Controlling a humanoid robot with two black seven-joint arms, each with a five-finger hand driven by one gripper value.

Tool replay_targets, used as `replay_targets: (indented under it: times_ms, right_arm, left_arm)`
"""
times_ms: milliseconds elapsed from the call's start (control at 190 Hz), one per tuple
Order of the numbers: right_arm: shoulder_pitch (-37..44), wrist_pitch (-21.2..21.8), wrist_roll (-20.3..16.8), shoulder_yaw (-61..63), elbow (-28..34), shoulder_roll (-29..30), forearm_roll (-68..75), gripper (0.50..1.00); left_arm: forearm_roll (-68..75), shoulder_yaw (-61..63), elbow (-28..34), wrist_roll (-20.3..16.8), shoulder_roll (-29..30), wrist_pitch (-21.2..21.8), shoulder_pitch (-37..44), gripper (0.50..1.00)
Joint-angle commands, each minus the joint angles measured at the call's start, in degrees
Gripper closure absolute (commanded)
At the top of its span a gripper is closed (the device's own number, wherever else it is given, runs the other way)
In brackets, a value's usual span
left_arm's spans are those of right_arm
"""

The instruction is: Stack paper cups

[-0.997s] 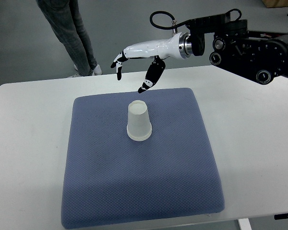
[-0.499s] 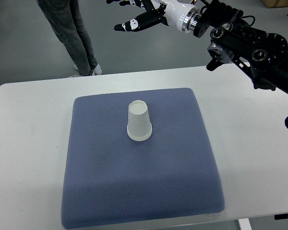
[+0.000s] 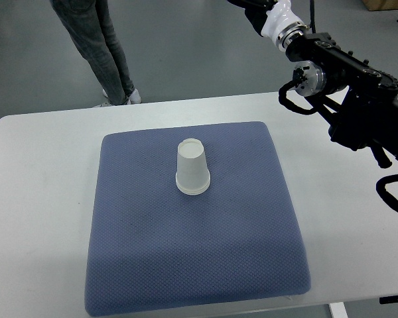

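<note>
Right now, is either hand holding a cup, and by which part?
No hold can be seen. The paper cup stands upside down alone on the blue pad, untouched. Only the right arm shows, its hand out of view.

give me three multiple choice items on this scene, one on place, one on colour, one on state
1. Where does the paper cup stand?
A. on the pad
B. on the bare table
C. on the floor

2. What colour is the pad?
A. red
B. blue-grey
C. yellow

3. How does the cup stand?
A. upright, mouth up
B. on its side
C. upside down

Answers: 1 A, the pad surrounds it on all sides. 2 B, blue-grey fabric on the white table. 3 C, its wide rim is down and narrow base up.
</note>
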Motion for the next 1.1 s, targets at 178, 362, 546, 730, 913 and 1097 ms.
replay_targets:
  times_ms: [178, 362, 546, 730, 913, 1097]
  right_arm:
    - [-4.6, -3.9, -3.5, 0.0, -1.8, 1.2, 7.7, 0.601]
    - [-9.6, -5.1, -3.7, -1.1, -2.2, 1.2, 7.6, 0.599]
    - [-11.8, -4.6, -2.3, -1.3, -2.5, 1.2, 7.1, 0.599]
    - [-11.7, -4.9, -1.0, -0.7, -2.6, 1.2, 7.2, 0.599]
    - [-11.1, -5.6, -1.0, -0.6, -2.7, 1.0, 7.1, 0.599]
    - [-11.1, -8.3, -0.2, -0.1, -2.6, 0.9, 7.2, 0.599]
  left_arm:
    - [0.0, 0.0, 0.0, 0.0, 0.0, 0.0, 0.0, 0.500]
    - [0.0, 0.0, 0.0, 0.0, 0.0, 0.0, 0.0, 0.500]
    - [0.1, 0.0, 0.0, 0.0, 0.0, 0.0, 0.1, 0.500]
    - [0.0, 0.0, 0.0, 0.0, 0.0, 0.0, 0.1, 0.500]
    - [0.0, 0.0, 0.0, 0.0, 0.0, 0.0, 0.1, 0.500]
    - [0.0, 0.0, 0.0, 0.0, 0.0, 0.0, 0.0, 0.500]
